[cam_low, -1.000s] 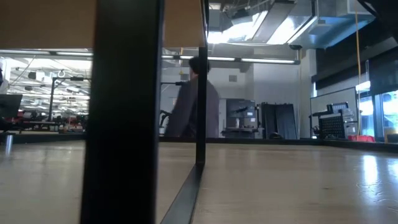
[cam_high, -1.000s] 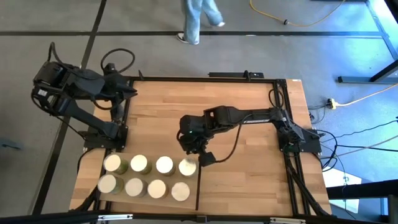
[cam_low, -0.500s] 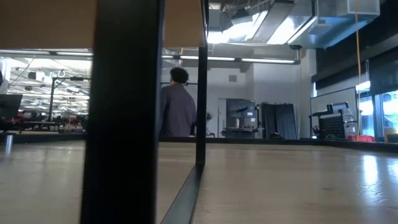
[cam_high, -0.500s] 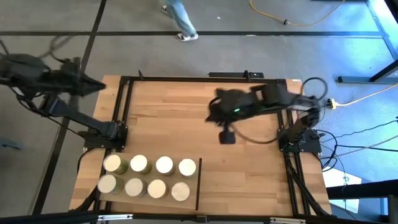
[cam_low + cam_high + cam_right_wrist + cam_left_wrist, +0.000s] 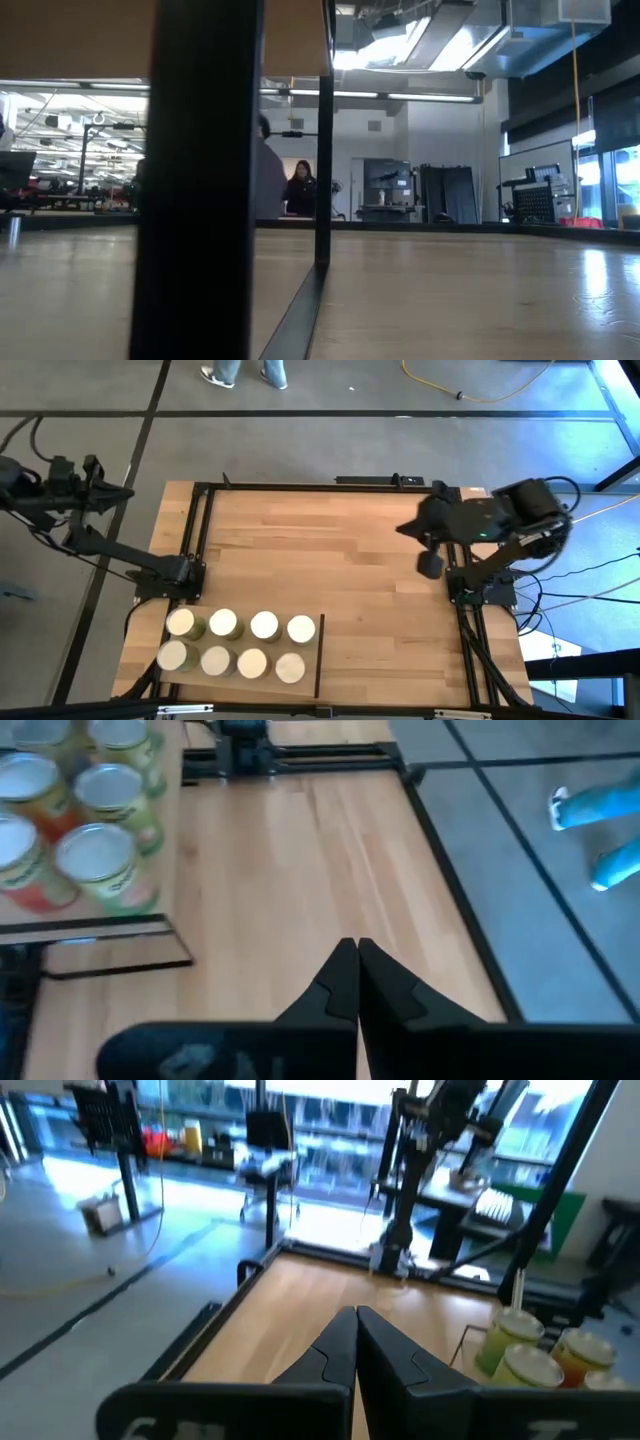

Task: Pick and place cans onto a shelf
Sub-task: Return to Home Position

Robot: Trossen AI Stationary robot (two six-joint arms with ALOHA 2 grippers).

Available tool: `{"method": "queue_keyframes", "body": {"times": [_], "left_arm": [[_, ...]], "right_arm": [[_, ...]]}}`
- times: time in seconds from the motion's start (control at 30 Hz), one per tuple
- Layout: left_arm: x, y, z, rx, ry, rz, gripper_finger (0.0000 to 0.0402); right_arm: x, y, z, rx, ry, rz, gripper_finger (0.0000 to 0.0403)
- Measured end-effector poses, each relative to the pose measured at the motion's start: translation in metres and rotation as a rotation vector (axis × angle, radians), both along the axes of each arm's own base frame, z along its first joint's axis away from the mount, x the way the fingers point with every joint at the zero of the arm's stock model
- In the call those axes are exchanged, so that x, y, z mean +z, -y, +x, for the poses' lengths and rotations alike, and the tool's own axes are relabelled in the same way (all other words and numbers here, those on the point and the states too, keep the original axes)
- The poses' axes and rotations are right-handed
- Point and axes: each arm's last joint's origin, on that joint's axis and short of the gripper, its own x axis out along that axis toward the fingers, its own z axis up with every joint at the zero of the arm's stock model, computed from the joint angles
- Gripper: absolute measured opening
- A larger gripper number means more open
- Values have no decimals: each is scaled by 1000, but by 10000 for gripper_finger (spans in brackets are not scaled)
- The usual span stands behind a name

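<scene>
Several cans [image 5: 235, 643] with pale tops stand upright in two rows on the shelf [image 5: 305, 678], at the table's near left. The shelf's thin dark divider [image 5: 318, 655] runs along their right side. The same cans show in the left wrist view [image 5: 520, 1350] and the right wrist view [image 5: 90, 830]. My left gripper [image 5: 126, 492] is shut, drawn back past the table's far left corner, its fingertips together [image 5: 355, 1318]. My right gripper [image 5: 402, 528] is shut over the table's far right part, fingertips together [image 5: 356, 950]. Neither holds anything.
A black frame [image 5: 300, 486] borders the tabletop. Bare wood [image 5: 380, 620] lies between the divider and the right arm's base [image 5: 485, 585]. A person's legs [image 5: 240, 372] stand on the floor beyond the far edge. In the low view a dark post [image 5: 195, 180] fills the near left.
My right gripper has gone from beside the cans up and toward the table's far right, turning as it went. My left arm has drawn back toward the left, off the table's far left corner. The cans have stayed put. The person behind has walked to the left.
</scene>
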Motion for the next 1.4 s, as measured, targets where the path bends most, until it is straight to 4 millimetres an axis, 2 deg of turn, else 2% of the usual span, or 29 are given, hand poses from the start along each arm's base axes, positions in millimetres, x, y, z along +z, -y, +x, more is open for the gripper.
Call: {"method": "queue_keyframes", "body": {"times": [0.17, 0.3, 0.6, 0.73, 0.83, 0.9, 1.13, 1.4], "left_arm": [[-21, -2, -11, -1, 110, 2, 0], [-37, -3, -14, 2, 172, 19, 0], [-72, -2, -11, 0, 229, 46, 0], [-88, -2, -14, 0, 297, 47, 0], [-91, -1, -7, -5, 274, 37, 0], [-91, 1, -6, -67, 283, 43, 0], [-95, 8, 26, -183, 313, 121, 0], [-112, 21, 79, -290, 359, 181, 0]], "right_arm": [[-5, -5, -26, 15, 1, 38, 0], [-17, -2, -50, -11, -8, 45, 0], [-60, 21, -109, -165, 14, 119, 0], [-75, 30, -129, -195, 77, 159, 0], [-84, 36, -140, -183, 146, 173, 0], [-89, 38, -146, -156, 199, 174, 0], [-114, 41, -150, -45, 378, 101, 0], [-153, 36, -142, 48, 538, 107, 0]]}}
